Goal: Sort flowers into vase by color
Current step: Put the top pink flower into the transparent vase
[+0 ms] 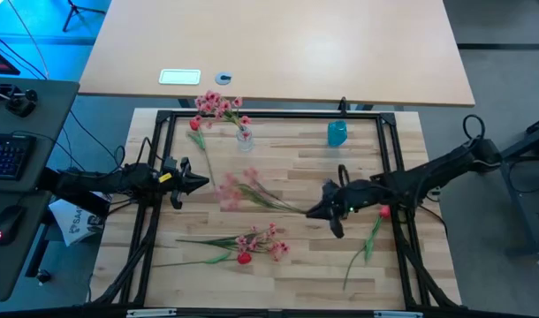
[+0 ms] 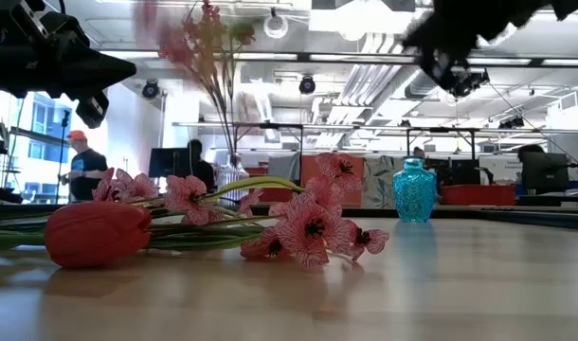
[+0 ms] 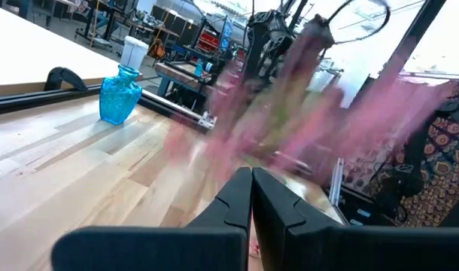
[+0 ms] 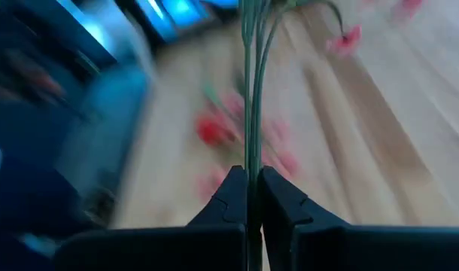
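My right gripper [image 1: 312, 212] is mid-table, shut on a spray of pink flowers [image 1: 239, 190] that shows blurred in the left wrist view [image 3: 312, 98]. My left gripper [image 1: 199, 183] waits shut at the table's left, holding nothing. A clear vase [image 1: 244, 137] at the far side holds pink flowers [image 1: 216, 106]. A blue vase [image 1: 337, 133] stands to its right with nothing in it. Near the front edge another pink spray [image 1: 261, 240] and a red tulip [image 1: 244, 258] lie flat. A second red tulip [image 1: 384, 212] lies by my right arm. My right gripper pinches the spray's thin green stems [image 4: 250, 143] between its two fingers. The stems run straight out ahead, along the fingers. The fingers come slanting from the table's right. The blossoms [image 1: 230, 193] point toward the left arm, and the spray appears lifted off the table.
A black frame [image 1: 269, 115] rims the wooden table. A larger table [image 1: 278, 44] stands beyond the far edge. A keyboard [image 1: 9, 155] and mouse lie at the left. People stand in the room behind [image 2: 81, 166].
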